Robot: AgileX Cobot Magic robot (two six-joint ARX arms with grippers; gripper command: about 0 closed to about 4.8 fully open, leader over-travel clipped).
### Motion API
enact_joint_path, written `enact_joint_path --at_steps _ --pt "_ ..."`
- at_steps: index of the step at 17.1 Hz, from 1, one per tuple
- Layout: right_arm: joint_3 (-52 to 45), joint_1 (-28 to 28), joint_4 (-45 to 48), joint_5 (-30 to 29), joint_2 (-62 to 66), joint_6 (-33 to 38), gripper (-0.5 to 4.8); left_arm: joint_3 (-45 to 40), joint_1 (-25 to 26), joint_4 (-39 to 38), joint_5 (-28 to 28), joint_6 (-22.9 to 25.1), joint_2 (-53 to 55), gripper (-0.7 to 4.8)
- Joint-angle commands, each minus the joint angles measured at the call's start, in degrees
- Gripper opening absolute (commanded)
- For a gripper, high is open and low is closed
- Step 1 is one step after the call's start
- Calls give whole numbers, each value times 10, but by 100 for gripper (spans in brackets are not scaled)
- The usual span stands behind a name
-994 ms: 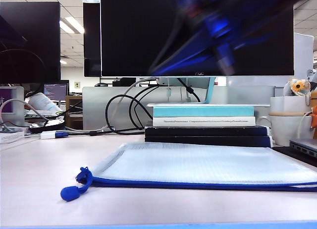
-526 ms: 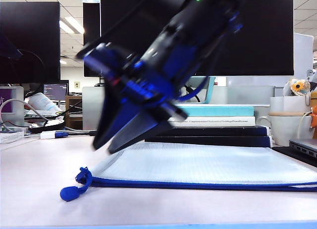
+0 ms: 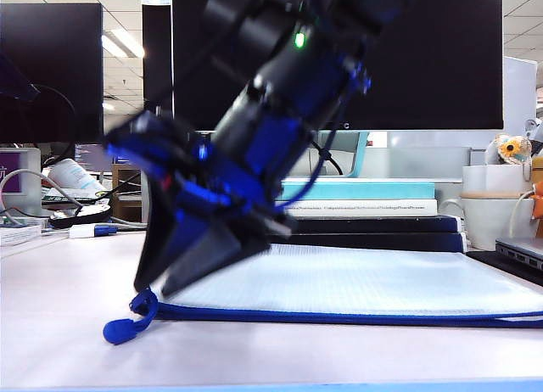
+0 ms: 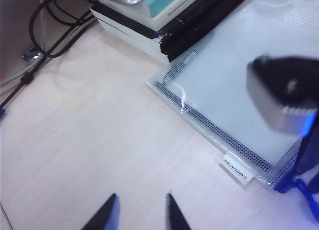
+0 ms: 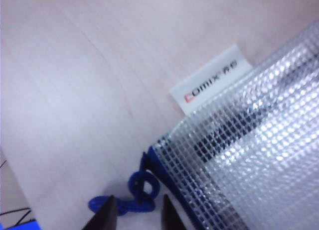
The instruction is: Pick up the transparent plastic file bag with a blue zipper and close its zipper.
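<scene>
file bag (image 5: 249, 140): translucent whitish plastic, fine mesh grid, slightly glossy
zipper (image 3: 339, 317): bright blue woven cloth strip, matt
table (image 4: 89, 140): pale wood-grain surface, smooth, matt
label (image 5: 212, 84): white printed cloth tab

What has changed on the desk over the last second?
The right gripper swept down from above the bag toward the file bag's zipper corner, jaws open, holding nothing. The left gripper hangs open over bare desk. Bag, cord pull and books lie unmoved.

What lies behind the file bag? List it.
Behind the file bag sits a stack of books, with monitors beyond. The right gripper covers the stack's left end; the left gripper hovers aside.
</scene>
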Motion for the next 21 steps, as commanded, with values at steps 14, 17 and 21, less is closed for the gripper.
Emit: enact_joint_path --at_steps 14,17,21 --pt "135 11 -175 56 -29 -107 -6 3 0 3 99 53 -1 475" --pt "205 10 -271 71 -30 -151 -6 2 0 -10 142 128 -1 479" --pt "239 -7 -327 80 -85 -167 -6 -1 0 -23 127 200 1 479"
